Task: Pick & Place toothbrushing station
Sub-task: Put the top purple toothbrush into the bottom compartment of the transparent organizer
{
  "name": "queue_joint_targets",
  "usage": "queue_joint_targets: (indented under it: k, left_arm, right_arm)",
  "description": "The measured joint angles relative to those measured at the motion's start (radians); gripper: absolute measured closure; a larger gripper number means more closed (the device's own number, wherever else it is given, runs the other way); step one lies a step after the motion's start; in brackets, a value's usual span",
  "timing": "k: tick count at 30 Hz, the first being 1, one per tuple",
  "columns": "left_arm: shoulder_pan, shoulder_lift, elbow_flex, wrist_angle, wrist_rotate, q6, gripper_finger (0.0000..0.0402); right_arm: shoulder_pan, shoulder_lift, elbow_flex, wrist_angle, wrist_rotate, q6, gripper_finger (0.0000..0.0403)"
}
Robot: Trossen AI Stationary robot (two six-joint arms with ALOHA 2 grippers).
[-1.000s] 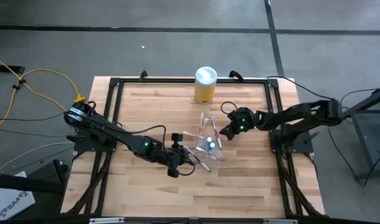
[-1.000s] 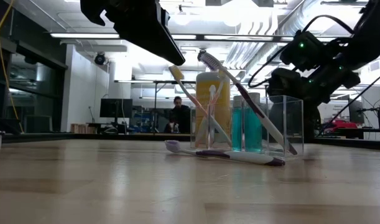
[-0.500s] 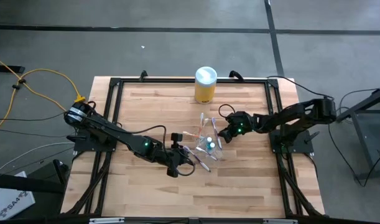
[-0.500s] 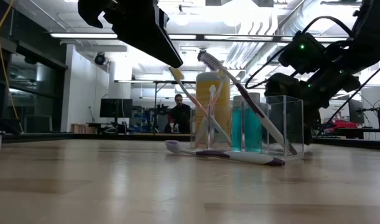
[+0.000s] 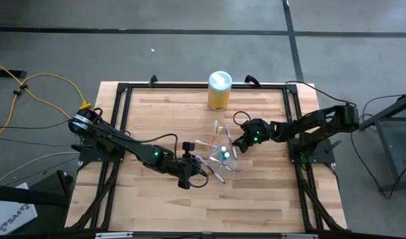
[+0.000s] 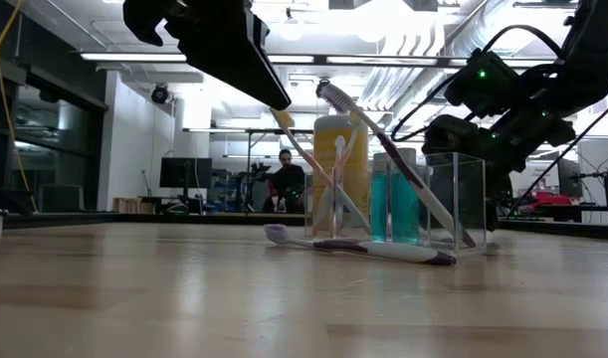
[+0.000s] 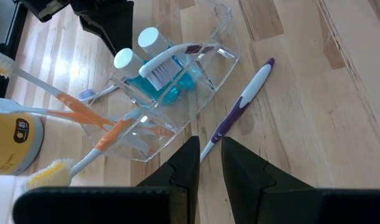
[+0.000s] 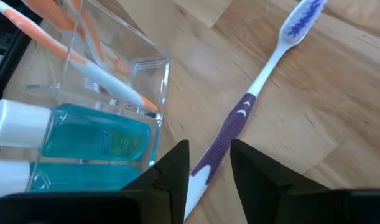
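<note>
A clear plastic cup [image 5: 220, 154] with compartments stands mid-table, holding two blue tubes [image 7: 168, 87] with white caps and orange toothbrushes [image 7: 93, 118]; a white brush [image 7: 168, 62] leans across its rim. One purple toothbrush [image 7: 239, 109] lies flat on the table on the cup's near side, below my left gripper [image 7: 207, 155], which hangs high above the table [image 6: 274, 89], narrowly open and holding nothing. A second purple toothbrush [image 8: 252, 93] lies on the cup's far right side. My right gripper [image 8: 209, 165] is open, low beside the cup [image 5: 238, 141], over that brush's handle end. My right gripper comes slanting down from the table's right side. Its two fingers [image 8: 174, 171] stand on either side of the second purple toothbrush's handle end [image 8: 199, 174], along the brush. I cannot tell whether they touch it. The brush lies flat on the table.
A yellow canister [image 5: 219, 90] with a white lid stands at the table's far edge, behind the cup. A black frame [image 5: 123, 89] runs around the wooden top. A person [image 6: 287, 184] is in the room beyond the table.
</note>
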Motion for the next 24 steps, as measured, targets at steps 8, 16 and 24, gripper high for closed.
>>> queue_joint_targets:
  k: [8, 16, 24]
  left_arm:
    - [0.000, 0.000, 0.000, 0.000, 0.001, 0.000, 0.0342]
    - [0.000, 0.000, 0.000, 0.000, 0.001, -0.013, 0.0342]
    - [0.000, 0.000, 0.000, 0.000, 0.001, -0.032, 0.0342]
  right_arm:
    - [-0.005, 0.000, 0.000, -0.002, 0.026, -0.027, 0.0290]
    - [-0.008, 0.000, 0.000, -0.002, 0.017, -0.045, 0.0245]
    - [0.000, 0.000, 0.000, -0.005, 0.017, -0.155, 0.0217]
